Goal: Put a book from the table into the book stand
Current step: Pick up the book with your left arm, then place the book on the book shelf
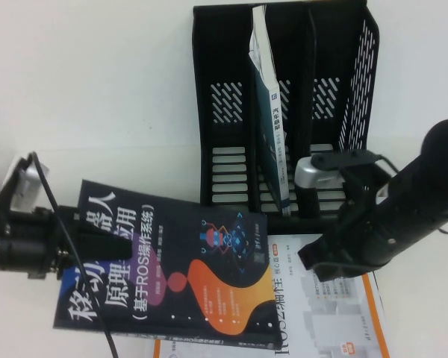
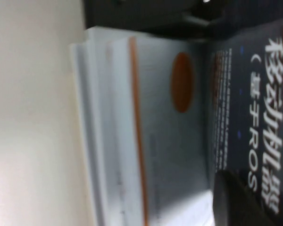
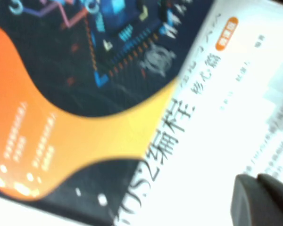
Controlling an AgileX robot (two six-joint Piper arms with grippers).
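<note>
The dark navy book (image 1: 187, 276) with white title and orange blob lies tilted at the front left, overlapping a white orange-edged ROS2 book (image 1: 336, 321). My left gripper (image 1: 86, 242) comes in from the left and is shut on the dark book's left edge. In the left wrist view one finger (image 2: 231, 202) lies on the book's cover (image 2: 254, 94). The black book stand (image 1: 224, 112) stands at the back, its left and right slots free. My right gripper (image 1: 312, 262) hovers over the ROS2 book (image 3: 217, 103), shut and holding nothing (image 3: 252, 181).
A thin white-and-blue book (image 1: 272, 127) leans in the stand's middle slot. A black cable (image 1: 52, 201) loops over the left arm, with a small white object (image 1: 19, 179) behind it. Bare white table (image 1: 97, 89) stretches to the back left.
</note>
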